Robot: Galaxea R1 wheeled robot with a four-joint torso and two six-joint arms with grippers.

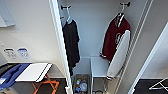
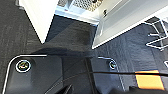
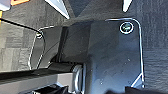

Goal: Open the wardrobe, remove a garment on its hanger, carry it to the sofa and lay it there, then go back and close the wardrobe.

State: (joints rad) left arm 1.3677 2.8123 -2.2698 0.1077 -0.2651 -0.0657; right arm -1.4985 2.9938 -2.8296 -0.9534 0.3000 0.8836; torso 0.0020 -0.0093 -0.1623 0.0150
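The wardrobe (image 1: 92, 30) stands open in front of me, its white left door (image 1: 32, 30) and right door (image 1: 150, 50) swung wide. Inside on the right hangs the garment (image 1: 113, 40), a dark red jacket with a white sleeve (image 1: 120, 57) and striped hem. It hangs from a thin white hanger (image 1: 121, 11) hooked on a dark peg at the top. In the left wrist view the lower edges of both open doors (image 2: 40, 15) stand on dark carpet (image 2: 70, 35).
A black T-shirt (image 1: 71, 42) hangs at the wardrobe's left. A wire basket (image 1: 81, 83) with small items sits at the wardrobe's bottom. A white board on orange legs (image 1: 33, 71) stands at the left, a white wire rack (image 1: 158, 85) at the right.
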